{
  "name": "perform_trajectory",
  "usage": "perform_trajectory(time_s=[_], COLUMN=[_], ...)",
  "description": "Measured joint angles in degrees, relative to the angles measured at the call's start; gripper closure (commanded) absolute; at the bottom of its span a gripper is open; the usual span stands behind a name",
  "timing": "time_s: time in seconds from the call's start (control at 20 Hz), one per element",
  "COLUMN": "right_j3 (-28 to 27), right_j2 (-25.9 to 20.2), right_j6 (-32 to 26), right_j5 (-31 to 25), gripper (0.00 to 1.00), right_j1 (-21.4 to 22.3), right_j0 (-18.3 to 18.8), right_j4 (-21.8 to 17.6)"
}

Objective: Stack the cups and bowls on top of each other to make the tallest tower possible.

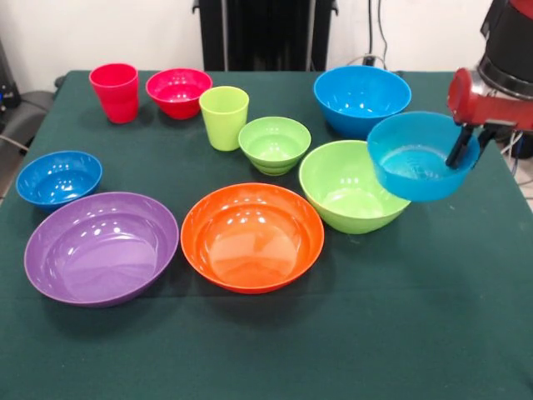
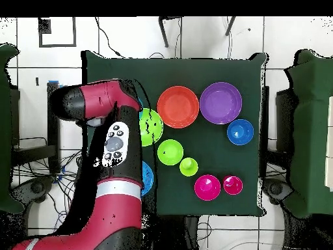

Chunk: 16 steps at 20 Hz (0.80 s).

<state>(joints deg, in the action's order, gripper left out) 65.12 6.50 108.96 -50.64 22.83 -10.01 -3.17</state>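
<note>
1. A green-covered bench (image 1: 250, 350) is seen.
2. The red cup (image 1: 115, 92), red bowl (image 1: 178, 92) and lime-green cup (image 1: 224, 117) stand in a far row.
3. A teal-blue bowl (image 1: 420, 158) is held aloft at right, clamped at its rim by the gripper (image 1: 463, 150).

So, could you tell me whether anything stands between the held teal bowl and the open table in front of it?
Nothing visible does: the claw holds the teal bowl aloft, overlapping the large green bowl in the front view.

Glossy smooth plastic bowls (image 1: 252, 236), smooth plastic cups (image 1: 224, 117), matt green cloth over the desk (image 1: 350, 333), shiny red arm casing (image 2: 120, 202)
</note>
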Motion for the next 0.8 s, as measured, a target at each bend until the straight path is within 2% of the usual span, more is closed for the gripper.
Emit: perform_trajectory(time_s=[0.35,0.6,0.8], right_j3=[-0.02,-0.03,-0.03], right_j2=[-0.92,-2.47,-3.47], right_j6=[0.0,0.0,0.0], right_j5=[6.12,13.51,15.41], gripper=[1.0,1.0,1.0], right_j1=[-3.13,-5.6,-6.24], right_j0=[1.28,2.41,2.66], right_j4=[-0.01,-0.01,0.02])
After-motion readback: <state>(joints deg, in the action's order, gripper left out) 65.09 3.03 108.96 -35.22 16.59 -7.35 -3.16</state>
